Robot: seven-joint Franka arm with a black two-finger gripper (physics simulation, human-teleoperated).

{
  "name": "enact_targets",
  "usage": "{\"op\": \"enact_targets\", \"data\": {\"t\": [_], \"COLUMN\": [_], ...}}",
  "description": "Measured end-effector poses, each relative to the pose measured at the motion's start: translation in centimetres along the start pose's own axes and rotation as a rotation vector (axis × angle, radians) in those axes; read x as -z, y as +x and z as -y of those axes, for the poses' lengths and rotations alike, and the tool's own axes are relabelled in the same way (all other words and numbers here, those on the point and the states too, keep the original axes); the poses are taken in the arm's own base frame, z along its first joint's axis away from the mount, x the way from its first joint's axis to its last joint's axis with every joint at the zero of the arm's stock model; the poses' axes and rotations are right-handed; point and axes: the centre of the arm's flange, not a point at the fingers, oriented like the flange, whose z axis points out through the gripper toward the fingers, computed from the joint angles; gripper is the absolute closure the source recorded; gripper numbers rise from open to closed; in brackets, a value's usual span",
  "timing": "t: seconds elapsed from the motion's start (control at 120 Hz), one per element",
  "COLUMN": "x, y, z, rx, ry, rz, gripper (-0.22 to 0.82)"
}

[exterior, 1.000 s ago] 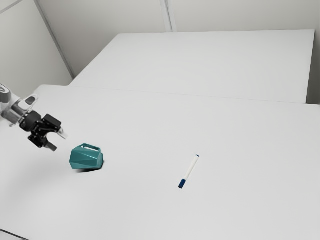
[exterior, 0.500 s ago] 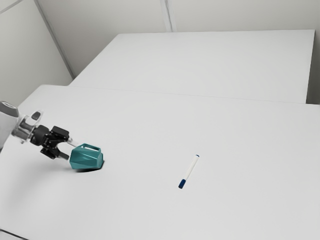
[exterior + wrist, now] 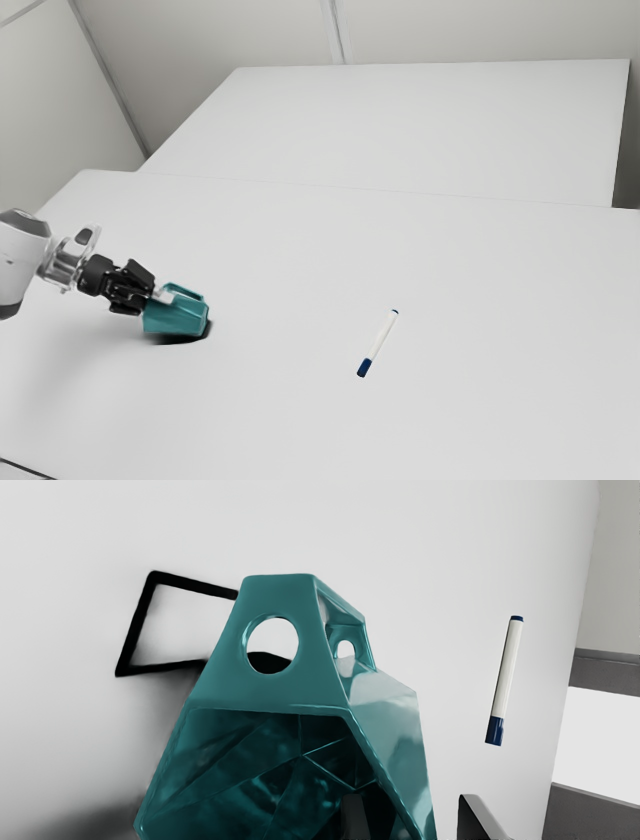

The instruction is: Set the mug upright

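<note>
Going from left to right in the exterior view, a thin black cable (image 3: 28,469) crosses the corner toward eight o'clock from the mug, and above it comes the white and grey robot arm (image 3: 22,262), reaching in at about ten o'clock. At its end the black two-finger gripper (image 3: 155,302) is at the mug's nine-to-ten o'clock end, its fingers spread with a mug wall between them. The teal, faceted, glossy mug (image 3: 178,316) lies on its side on the smooth white tabletop (image 3: 300,410), handle (image 3: 187,291) toward twelve o'clock. Just past three o'clock from it, well apart, rests a slim white marker with blue ends (image 3: 379,342), its thicker cap pointing to seven o'clock. The wrist view looks into the mug's dark mouth, with one finger inside and the other outside the wall, and gives the round hole through the handle's flat front and a smaller one behind; beside the handle, a black angular outline (image 3: 137,622) lies on the tabletop, and I cannot tell whether it is shadow. In the exterior view the gripper covers part of the mouth end; the arm is cut off by the frame, and the inner finger's dark lower part merges with the mug's interior
</note>
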Motion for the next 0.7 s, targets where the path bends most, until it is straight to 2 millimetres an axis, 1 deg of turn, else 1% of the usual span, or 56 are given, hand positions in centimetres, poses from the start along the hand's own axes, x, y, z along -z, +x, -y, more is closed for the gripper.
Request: {"op": "enact_targets", "data": {"t": [0.075,0.175,0.3,0.458,0.533,0.608,0.7], "x": [-0.6,-1.1,-1.1,-0.5,-0.5,-0.5,-0.5], "y": [0.3,0.4,0.6,0.7,1.0,1.5,3.5], "z": [-0.8,-1.3,-2.2,-4.7,-6.7,-9.9,-14.4], "rx": [-0.025,-0.045,-0.074,-0.133,-0.181,-0.257,-0.370], "ry": [-0.004,-0.006,-0.007,0.001,0.018,0.092,0.249], "rz": [0.014,0.022,0.022,0.015,0.020,0.060,0.138], "gripper": [0.62,0.70,0.74,0.76,0.77,0.78,0.78]}}
